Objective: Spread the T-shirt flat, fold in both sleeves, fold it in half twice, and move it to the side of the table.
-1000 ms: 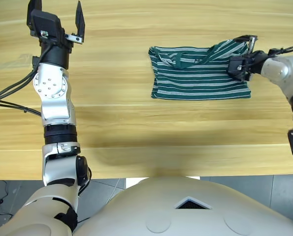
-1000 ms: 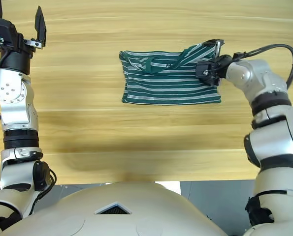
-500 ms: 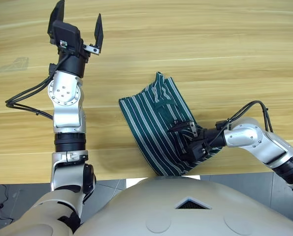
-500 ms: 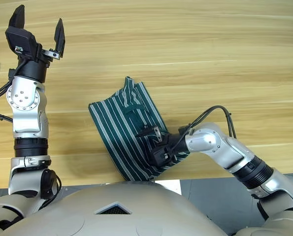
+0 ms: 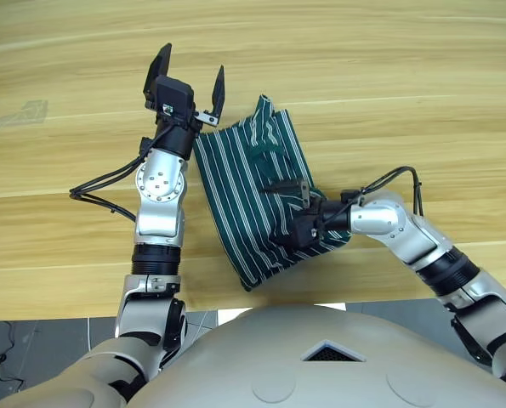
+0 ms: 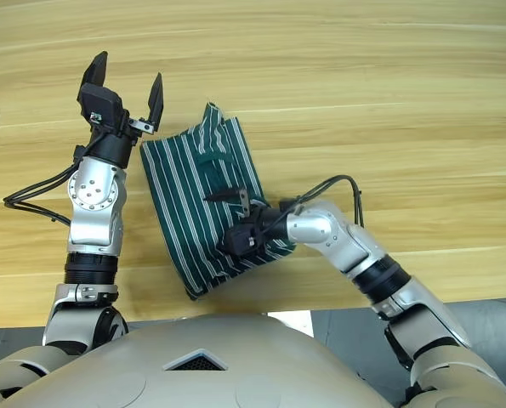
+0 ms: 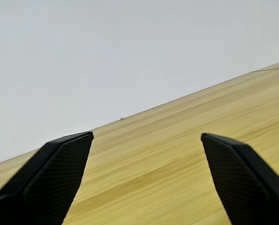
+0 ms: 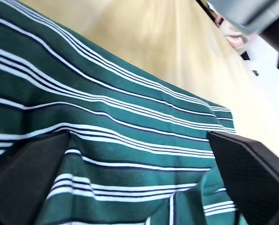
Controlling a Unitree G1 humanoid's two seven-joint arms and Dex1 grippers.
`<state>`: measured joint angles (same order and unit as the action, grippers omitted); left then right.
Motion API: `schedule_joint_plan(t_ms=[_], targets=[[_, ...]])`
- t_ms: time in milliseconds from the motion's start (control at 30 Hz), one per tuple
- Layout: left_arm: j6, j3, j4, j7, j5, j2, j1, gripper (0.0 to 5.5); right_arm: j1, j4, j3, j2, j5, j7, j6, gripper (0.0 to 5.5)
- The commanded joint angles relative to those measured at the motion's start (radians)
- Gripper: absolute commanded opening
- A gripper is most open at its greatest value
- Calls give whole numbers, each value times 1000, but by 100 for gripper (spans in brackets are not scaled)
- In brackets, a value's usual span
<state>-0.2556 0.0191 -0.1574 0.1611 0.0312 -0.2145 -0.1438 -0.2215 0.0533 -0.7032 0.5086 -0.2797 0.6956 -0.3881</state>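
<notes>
Close to the near edge of the tabletop (image 5: 423,93), a little left of its middle, note the T-shirt (image 5: 244,200): folded into a compact striped rectangle, skewed to the edge, with one corner almost at the lip. Hauled there within the last second from the far right part of the tabletop, and turned along the way. Resting on its nearer half, find the right gripper (image 5: 282,217), jaws spread, with striped cloth under and between the fingers rather than pinched. Swung in meanwhile from toward the far left corner, find the left gripper (image 5: 191,64), raised off the wood just beside the shirt's far left corner, jaws spread wide on nothing. Judging by this: shirt pulled from the side toward the middle, with the spreading and folding still to come. Probably still left to spread the shirt flat and fold it.
</notes>
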Motion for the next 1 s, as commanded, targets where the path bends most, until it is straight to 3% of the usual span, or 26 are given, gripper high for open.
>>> schedule_joint_plan(t_ms=[33,367,633,1000], targets=[[-9,11,4,-8,18,13,13,427,-20,124,0,-12,-121,-56,-8,540],[-61,-27,-59,-126,120,-15,56,427,27,13,34,15,-79,-9,-8,540],[-73,5,-103,-114,127,1,79,427,28,-217,174,84,-19,46,52,540],[-83,52,-164,-127,171,0,107,427,131,-244,223,-20,28,-48,76,540]])
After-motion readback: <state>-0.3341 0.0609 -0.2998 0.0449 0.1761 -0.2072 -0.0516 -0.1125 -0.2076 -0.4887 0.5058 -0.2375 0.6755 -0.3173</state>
